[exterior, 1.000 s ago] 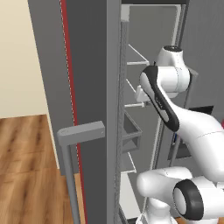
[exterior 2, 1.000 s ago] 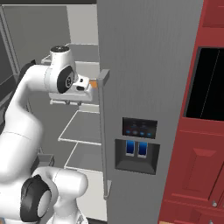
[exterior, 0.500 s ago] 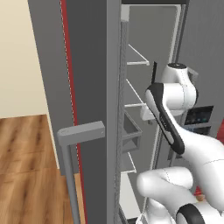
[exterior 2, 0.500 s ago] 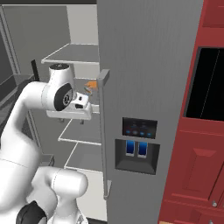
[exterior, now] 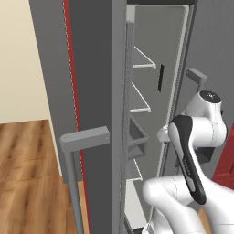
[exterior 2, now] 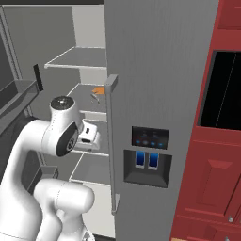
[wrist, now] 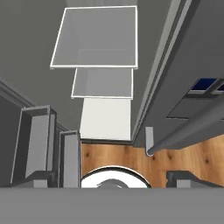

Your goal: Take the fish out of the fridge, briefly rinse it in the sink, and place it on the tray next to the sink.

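we see tall grey fridge [exterior 2: 155,94] open, white wire shelves [wrist: 103,83] stacked downward; two-finger gripper [wrist: 116,177] state: cannot tell.

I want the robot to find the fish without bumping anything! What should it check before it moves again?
1. Tall grey fridge opened: ok, its white wire shelves are exposed.
2. Fish found: cannot tell; a small orange thing and a tiny greyish bit lie on a middle shelf, too small to identify.
3. Gripper empty: ok, fingertips apart, nothing between them.
4. Gripper aimed at that shelf: not ok; the hand view looks down past the shelves to the wooden floor.
5. Clearance from the grey bar handle: cannot tell.
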